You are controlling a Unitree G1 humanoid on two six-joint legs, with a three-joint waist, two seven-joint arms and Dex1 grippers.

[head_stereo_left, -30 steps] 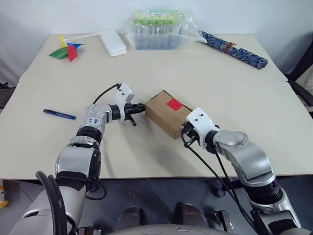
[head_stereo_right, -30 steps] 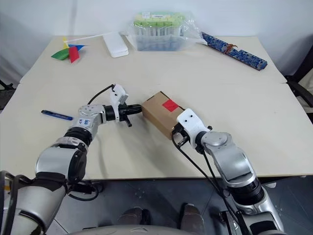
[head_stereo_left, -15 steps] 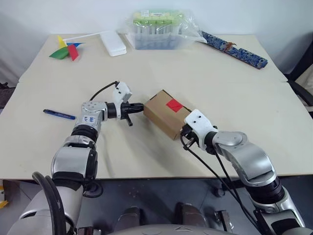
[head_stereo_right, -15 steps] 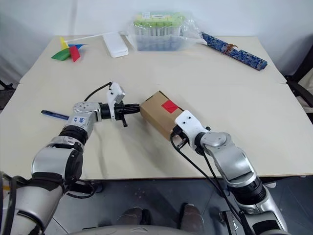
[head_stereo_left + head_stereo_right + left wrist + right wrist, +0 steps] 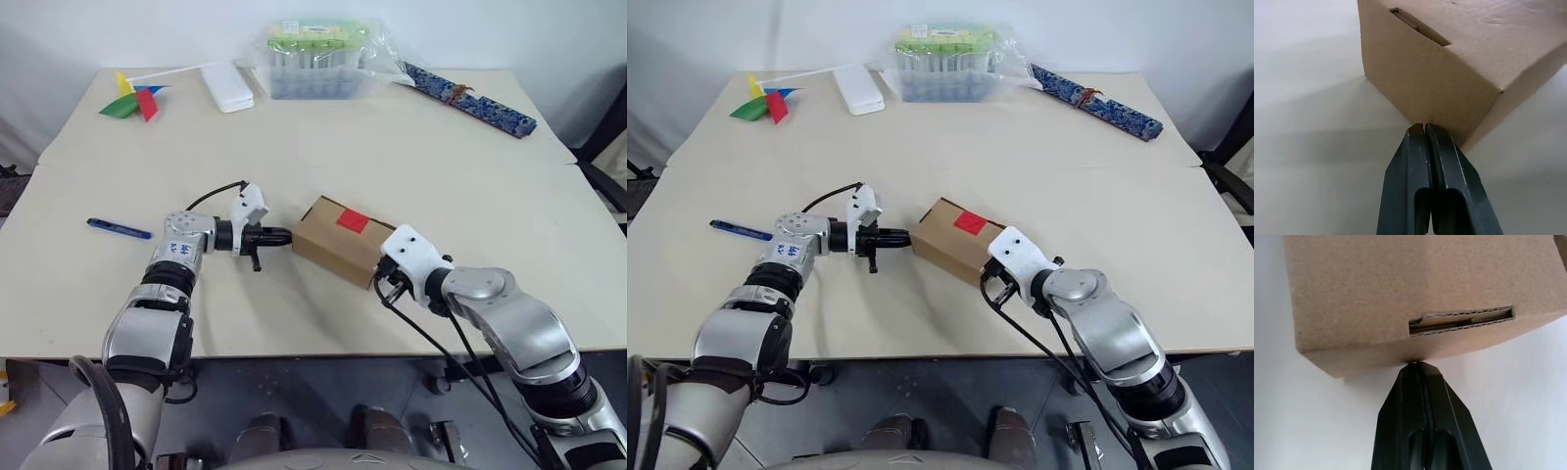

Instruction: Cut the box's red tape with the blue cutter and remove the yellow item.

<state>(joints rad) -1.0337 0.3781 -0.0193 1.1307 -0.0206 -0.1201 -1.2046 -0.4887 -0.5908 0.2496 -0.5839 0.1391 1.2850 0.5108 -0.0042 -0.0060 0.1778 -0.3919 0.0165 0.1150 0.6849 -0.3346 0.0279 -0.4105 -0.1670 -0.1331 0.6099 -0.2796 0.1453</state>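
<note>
The box (image 5: 338,245), a small brown carton, lies mid-table with the red tape (image 5: 353,219) on its top. My left gripper (image 5: 285,236) is shut, and its tips (image 5: 1423,128) touch the box's lower left corner. My right gripper (image 5: 1414,365) is shut too, with its tips against the bottom edge of the box's opposite end, under a slot in the cardboard. The blue cutter (image 5: 120,229) lies on the table just to the left of my left arm, with neither gripper near it. The yellow item is partly in view at the bottom left.
At the back stand a clear tub with green lids (image 5: 318,54) in plastic wrap, a white flat case (image 5: 227,86), a paper pinwheel (image 5: 132,101) at the left and a dark blue patterned strip (image 5: 470,98) at the right. The table's near edge (image 5: 294,352) runs just behind my forearms.
The box has turned to lie more crosswise and slid slightly toward the near edge. The left gripper has swung to point more to the right and drawn back a little with it.
</note>
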